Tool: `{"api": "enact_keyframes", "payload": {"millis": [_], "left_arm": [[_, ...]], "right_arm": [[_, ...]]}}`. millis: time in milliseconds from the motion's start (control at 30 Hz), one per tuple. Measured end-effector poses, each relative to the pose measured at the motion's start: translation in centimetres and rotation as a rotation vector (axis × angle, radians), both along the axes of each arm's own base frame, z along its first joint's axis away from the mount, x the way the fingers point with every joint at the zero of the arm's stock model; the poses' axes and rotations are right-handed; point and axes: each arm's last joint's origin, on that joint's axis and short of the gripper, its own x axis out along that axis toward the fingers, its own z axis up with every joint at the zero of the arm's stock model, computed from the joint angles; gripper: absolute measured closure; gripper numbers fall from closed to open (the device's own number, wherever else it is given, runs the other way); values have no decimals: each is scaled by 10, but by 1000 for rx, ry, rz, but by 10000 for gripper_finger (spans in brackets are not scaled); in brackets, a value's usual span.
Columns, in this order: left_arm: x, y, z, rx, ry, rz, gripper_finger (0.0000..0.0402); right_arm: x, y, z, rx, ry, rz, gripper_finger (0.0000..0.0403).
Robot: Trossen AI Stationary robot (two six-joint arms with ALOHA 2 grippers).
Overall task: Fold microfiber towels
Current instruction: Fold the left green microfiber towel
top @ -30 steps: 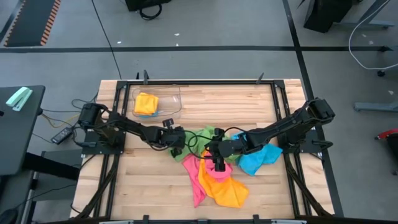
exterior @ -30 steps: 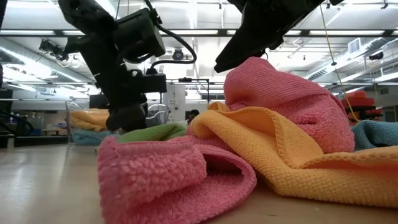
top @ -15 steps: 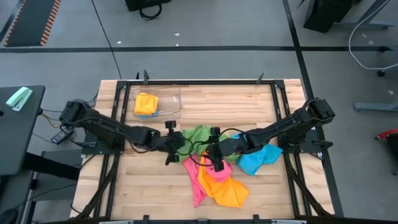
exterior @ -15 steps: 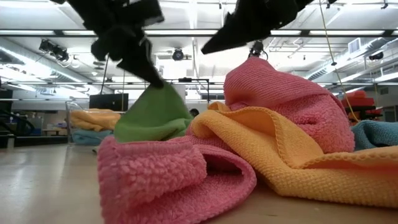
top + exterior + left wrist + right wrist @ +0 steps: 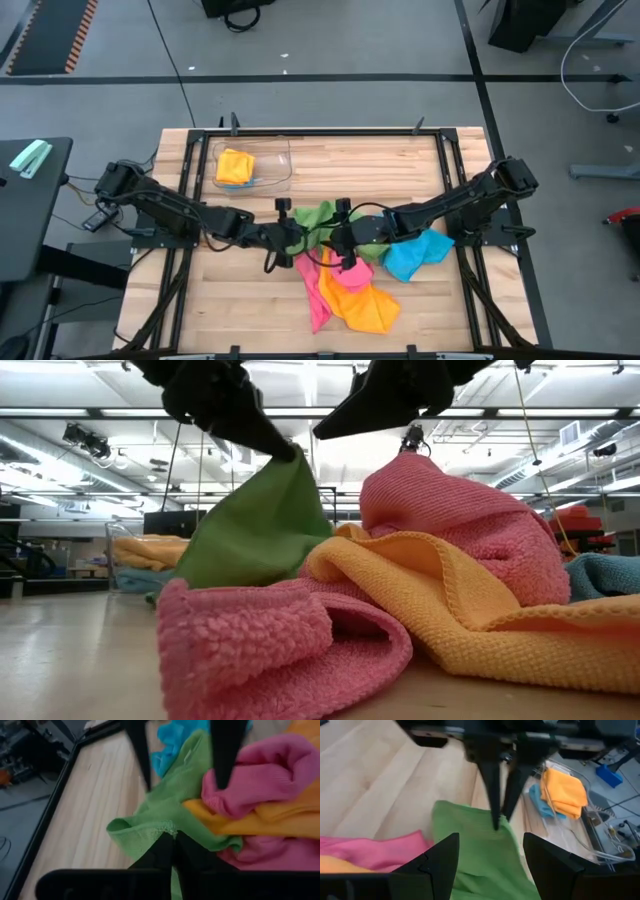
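Bench (image 5: 250,300): pale wood slats in a dark frame, bearing all items below.

Clear bin (image 5: 270,180): stood near the far left corner, holding a folded orange towel (image 5: 235,165) over a blue one (image 5: 540,800).

Towel heap: lay just right of centre, toward the near edge. Orange towel (image 5: 365,305) lay nearest the front, draped over a pink towel (image 5: 315,290); a blue towel (image 5: 410,258) lay toward the right edge.

Green towel (image 5: 255,530): sat at the heap's far left side, one corner lifted off the bench.

Left end effector (image 5: 172,842): fingers pressed together, pinching the green towel's raised corner.

Right end effector (image 5: 490,855): fingers spread, hovering over the green towel beside the left one.
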Motion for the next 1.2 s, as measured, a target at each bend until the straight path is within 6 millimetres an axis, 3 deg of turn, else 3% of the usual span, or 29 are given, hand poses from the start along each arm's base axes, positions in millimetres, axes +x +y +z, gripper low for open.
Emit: {"api": "enact_keyframes", "payload": {"millis": [133,267,500,600,800,1033,1200], "left_arm": [[1,-1,2,11,-15,-13,372],[-1,-6,1,27,-8,-22,389],[-12,-15,17,102,-67,-8,375],[-18,-18,24,100,-92,-13,371],[-24,-20,30,121,-103,9,393],[-26,-15,20,110,-27,48,365],[-28,-10,14,104,26,80,362]], "right_arm": [[0,-5,-1,3,15,-20,173],[-3,-7,-7,4,79,-50,173],[-6,-20,-12,3,101,-260,173],[-6,-25,-14,53,136,-203,173],[-4,-19,-23,157,184,-141,173],[8,-2,-64,155,286,-125,173],[17,-1,-63,138,276,-137,173]]}}
